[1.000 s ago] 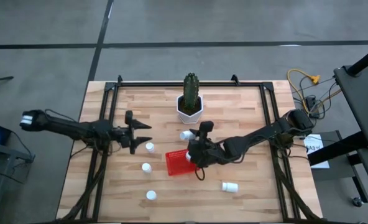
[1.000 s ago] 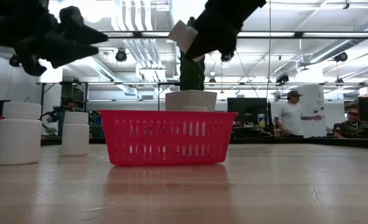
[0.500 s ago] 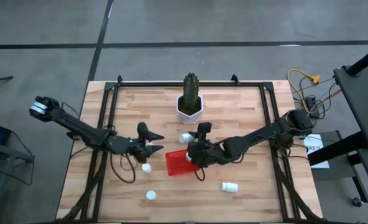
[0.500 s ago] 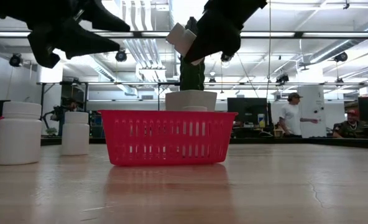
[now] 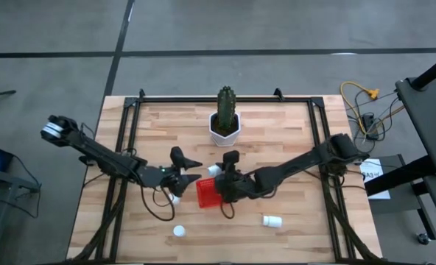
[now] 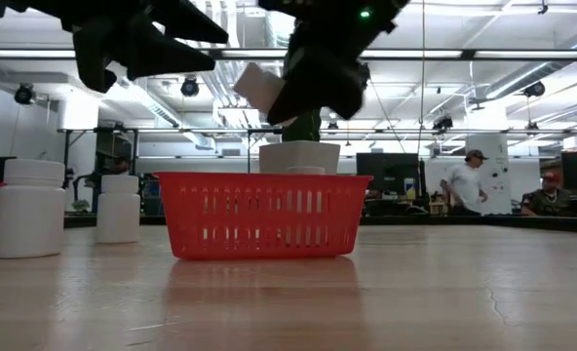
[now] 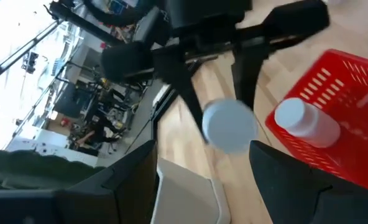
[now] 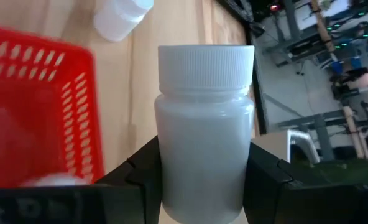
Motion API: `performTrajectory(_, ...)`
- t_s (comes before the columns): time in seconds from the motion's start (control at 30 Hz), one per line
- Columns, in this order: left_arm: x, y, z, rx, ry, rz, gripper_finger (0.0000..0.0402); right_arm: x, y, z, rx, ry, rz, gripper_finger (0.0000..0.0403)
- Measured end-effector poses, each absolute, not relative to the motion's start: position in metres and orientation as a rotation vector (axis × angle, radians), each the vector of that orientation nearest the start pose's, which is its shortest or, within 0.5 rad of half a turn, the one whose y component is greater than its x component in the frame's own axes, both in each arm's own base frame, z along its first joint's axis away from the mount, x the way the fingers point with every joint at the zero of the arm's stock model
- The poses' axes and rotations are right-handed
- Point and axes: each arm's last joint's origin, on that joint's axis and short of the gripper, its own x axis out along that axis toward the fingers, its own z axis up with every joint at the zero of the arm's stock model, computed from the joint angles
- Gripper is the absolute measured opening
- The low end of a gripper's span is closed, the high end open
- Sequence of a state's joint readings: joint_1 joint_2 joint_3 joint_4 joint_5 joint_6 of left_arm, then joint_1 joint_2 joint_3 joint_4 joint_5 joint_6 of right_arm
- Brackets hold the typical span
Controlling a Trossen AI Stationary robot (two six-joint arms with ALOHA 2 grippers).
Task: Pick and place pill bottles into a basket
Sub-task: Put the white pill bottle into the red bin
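My right gripper (image 5: 219, 175) is shut on a white pill bottle (image 8: 204, 118) above the far edge of the red basket (image 5: 209, 193). One bottle (image 7: 305, 118) lies in the basket. My left gripper (image 5: 188, 171) is open and empty, just left of the basket and above the table. One bottle (image 5: 179, 230) stands near the front. Another (image 5: 272, 220) lies on its side right of the basket. A third (image 5: 173, 196) shows partly under my left gripper. In the low view two bottles (image 6: 30, 210) stand left of the basket (image 6: 259, 214). My right gripper pinches the bottle's body (image 8: 202, 162) between its two fingers (image 8: 268, 180), one on each side. The capped end (image 8: 206, 62) points out past the fingertips. The bottle (image 6: 259, 88) is lifted clear above the basket and tilted.
A white hexagonal pot with a green cactus (image 5: 224, 126) stands at the far middle of the table. Another bottle (image 8: 122, 15) stands on the wood left of the basket. Black rails (image 5: 129, 147) run along the table's left and right sides. People stand in the room behind (image 6: 464, 185).
My left gripper has moved toward the table's right and near edge, up to the basket's left side, and stays open. My right gripper has carried the bottle a little left and down over the basket, and the bottle has tipped further.
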State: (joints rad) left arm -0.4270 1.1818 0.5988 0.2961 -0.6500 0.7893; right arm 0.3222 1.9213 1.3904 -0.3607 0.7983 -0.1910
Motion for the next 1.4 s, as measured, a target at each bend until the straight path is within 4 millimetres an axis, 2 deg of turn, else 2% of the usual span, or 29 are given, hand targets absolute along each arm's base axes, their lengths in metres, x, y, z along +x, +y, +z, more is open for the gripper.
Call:
performTrajectory(0.27, 0.238, -0.093, 0.230, 0.953, 0.352, 0.086, 0.0237, 0.417, 0.114, 0.214, -0.703, 0.822, -0.414, 0.0145)
performTrajectory(0.4, 0.240, -0.094, 0.230, 0.953, 0.354, 0.086, 0.0238, 0.421, 0.115, 0.215, -0.698, 0.817, -0.426, 0.0145)
performTrajectory(1.4, 0.245, -0.095, 0.224, 0.967, 0.378, 0.081, 0.0238, 0.425, 0.121, 0.220, -0.704, 0.764, -0.383, 0.0142)
